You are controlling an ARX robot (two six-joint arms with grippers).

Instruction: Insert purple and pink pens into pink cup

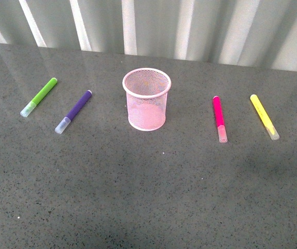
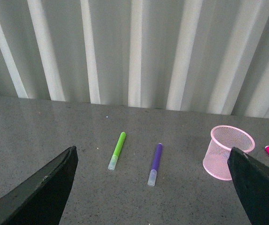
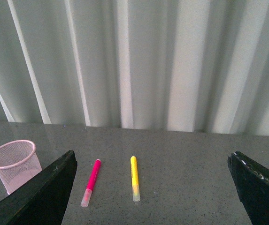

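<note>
While our left gripper and right gripper gape wide and empty, the cup stands between purple pen and pink pen. We could wrongly grab the green pen or yellow pen lying beside them.

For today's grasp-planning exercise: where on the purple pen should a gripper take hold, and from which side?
Take the purple pen mid-barrel, straight from above, jaws across its length. It lies flat and slanted on the table with bare surface either side, so side approaches would likely scrape.
</note>
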